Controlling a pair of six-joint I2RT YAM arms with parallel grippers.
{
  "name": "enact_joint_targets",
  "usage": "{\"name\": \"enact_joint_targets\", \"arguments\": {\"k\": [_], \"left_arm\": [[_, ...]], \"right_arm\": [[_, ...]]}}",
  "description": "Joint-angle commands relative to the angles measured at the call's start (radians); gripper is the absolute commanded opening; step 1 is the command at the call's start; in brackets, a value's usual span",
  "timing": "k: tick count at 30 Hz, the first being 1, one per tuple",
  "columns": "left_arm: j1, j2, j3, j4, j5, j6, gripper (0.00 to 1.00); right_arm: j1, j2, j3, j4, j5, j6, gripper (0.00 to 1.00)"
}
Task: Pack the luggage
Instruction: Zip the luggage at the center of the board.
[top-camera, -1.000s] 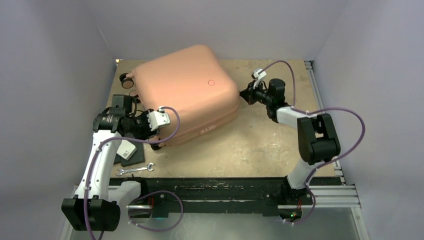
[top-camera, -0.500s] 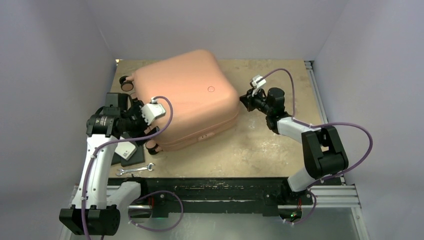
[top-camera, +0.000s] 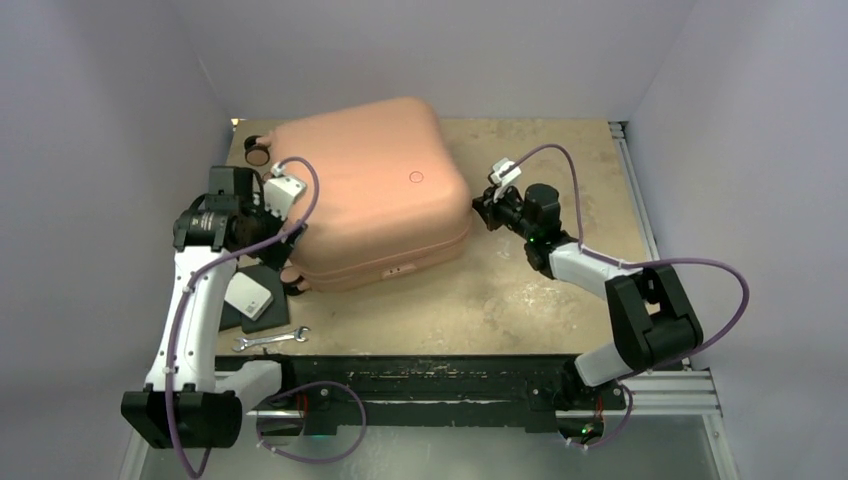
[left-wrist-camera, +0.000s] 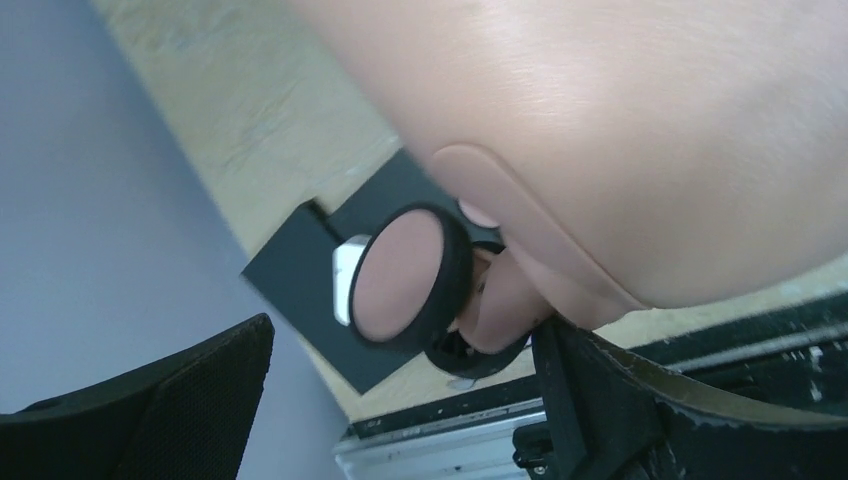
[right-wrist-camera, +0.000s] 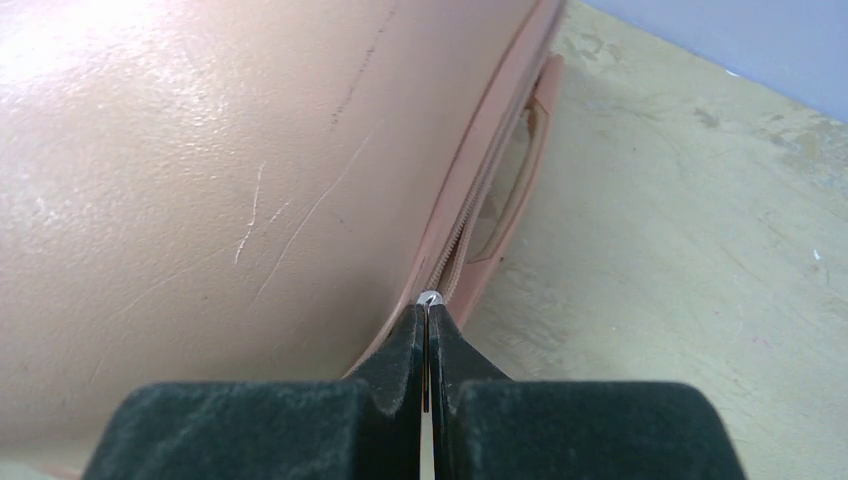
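Note:
The salmon-pink luggage (top-camera: 365, 190) lies shut and flat on the table. My right gripper (top-camera: 478, 210) is at its right side, shut on the small silver zipper pull (right-wrist-camera: 430, 297) at the seam between the two shells (right-wrist-camera: 200, 180); its fingertips (right-wrist-camera: 428, 312) are pressed together. My left gripper (top-camera: 284, 238) is open at the luggage's near-left corner. In the left wrist view a pink-and-black wheel (left-wrist-camera: 400, 275) hangs under the shell (left-wrist-camera: 640, 130), just beyond the wide-apart fingers of the left gripper (left-wrist-camera: 400, 405), touching neither.
A flat black pad with a white box (top-camera: 250, 297) lies left of the luggage, also in the left wrist view (left-wrist-camera: 300, 270). A silver wrench (top-camera: 270, 340) lies near the table's front edge. Another wheel (top-camera: 257, 152) sticks out at the back left. A side handle (right-wrist-camera: 515, 180) sits beside the zipper.
My left gripper has opened wide and drawn back along the luggage's left side. The right gripper moved left and nearer, still pinching the zipper pull. The luggage shifted slightly left.

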Motion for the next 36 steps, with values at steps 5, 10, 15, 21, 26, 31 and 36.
{"name": "enact_joint_targets", "arguments": {"k": [5,10,15,21,26,31,36], "left_arm": [[0.077,0.25,0.21,0.481,-0.293,-0.244,0.97],[0.088,0.42,0.278,0.529,-0.265,-0.269,0.94],[0.087,0.506,0.383,0.507,-0.192,-0.298,0.93],[0.086,0.5,0.461,0.464,-0.126,-0.322,0.93],[0.08,0.463,0.518,0.426,0.045,-0.304,0.94],[-0.051,0.445,0.539,0.407,0.111,-0.237,0.94],[-0.223,0.479,0.557,0.468,0.116,-0.232,0.95]], "right_arm": [[0.132,-0.115,-0.037,-0.021,0.002,-0.036,0.0],[0.181,-0.144,-0.057,-0.036,0.02,-0.033,0.0],[0.186,-0.155,-0.052,-0.035,0.245,-0.056,0.0],[0.172,-0.141,-0.008,-0.064,0.465,-0.069,0.0],[0.15,-0.128,0.013,-0.068,0.521,-0.064,0.0],[0.123,-0.098,0.023,-0.065,0.47,-0.033,0.0],[0.113,-0.072,0.043,-0.04,0.441,-0.003,0.0]]}}
